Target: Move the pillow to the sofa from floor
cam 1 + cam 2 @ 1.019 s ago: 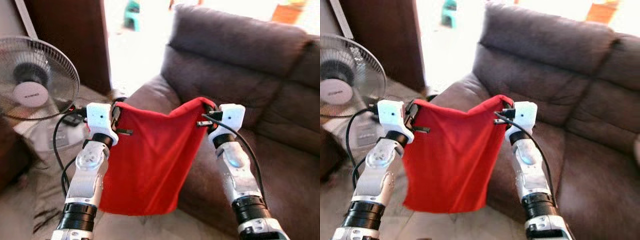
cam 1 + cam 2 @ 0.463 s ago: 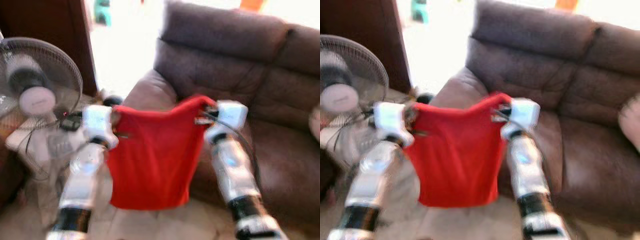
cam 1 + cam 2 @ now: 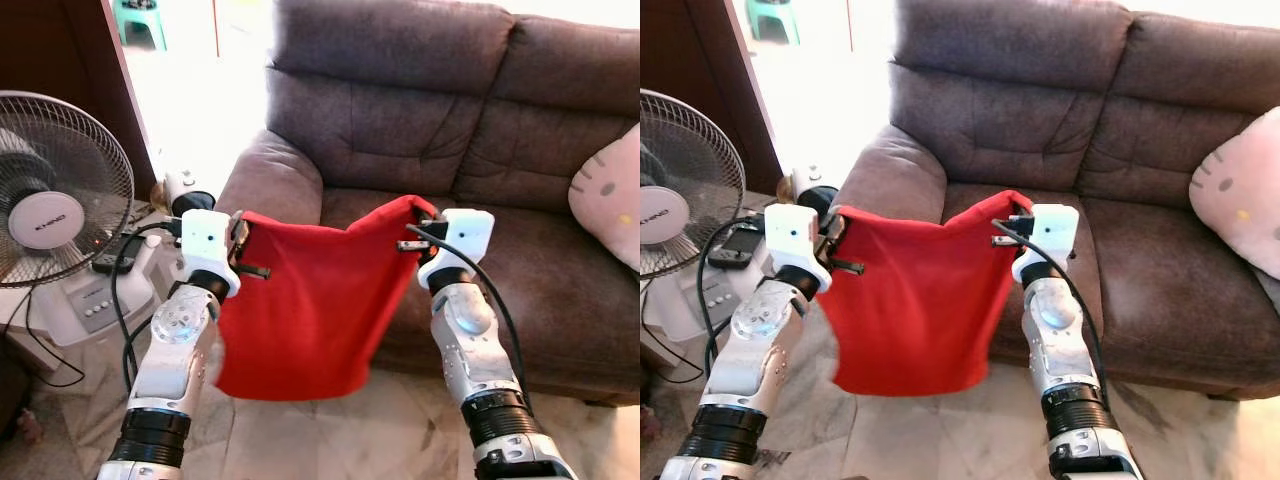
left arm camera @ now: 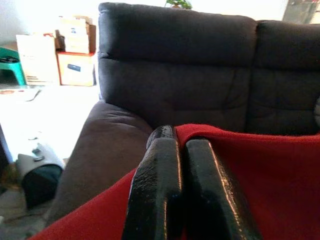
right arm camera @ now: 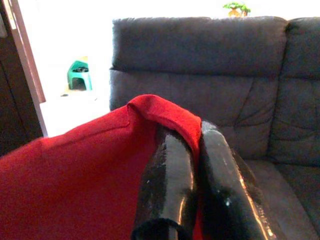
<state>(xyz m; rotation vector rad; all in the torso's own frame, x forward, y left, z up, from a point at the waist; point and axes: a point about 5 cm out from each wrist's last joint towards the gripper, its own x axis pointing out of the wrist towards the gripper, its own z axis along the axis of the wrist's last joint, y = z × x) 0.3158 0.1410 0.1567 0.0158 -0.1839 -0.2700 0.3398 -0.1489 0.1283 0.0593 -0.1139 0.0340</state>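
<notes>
A flat red pillow (image 3: 305, 300) hangs in the air between my two arms, in front of the brown sofa (image 3: 400, 120) near its left armrest. My left gripper (image 3: 238, 228) is shut on the pillow's upper left corner, its fingers (image 4: 165, 195) pressed together on the red cloth. My right gripper (image 3: 422, 218) is shut on the upper right corner, fingers (image 5: 172, 185) clamped over the red edge. The pillow's lower edge hangs above the marble floor (image 3: 330, 440), just before the sofa's front.
A standing fan (image 3: 55, 205) with cables is at my left. A pink character cushion (image 3: 607, 200) lies on the sofa's right seat. A dark wooden door panel (image 3: 60, 50) is at the far left, with a bright doorway and green stool (image 3: 140, 12) behind.
The camera has swung right and steadied, so more of the sofa and the pink cushion show. Both grippers keep holding the red pillow at the same height.
</notes>
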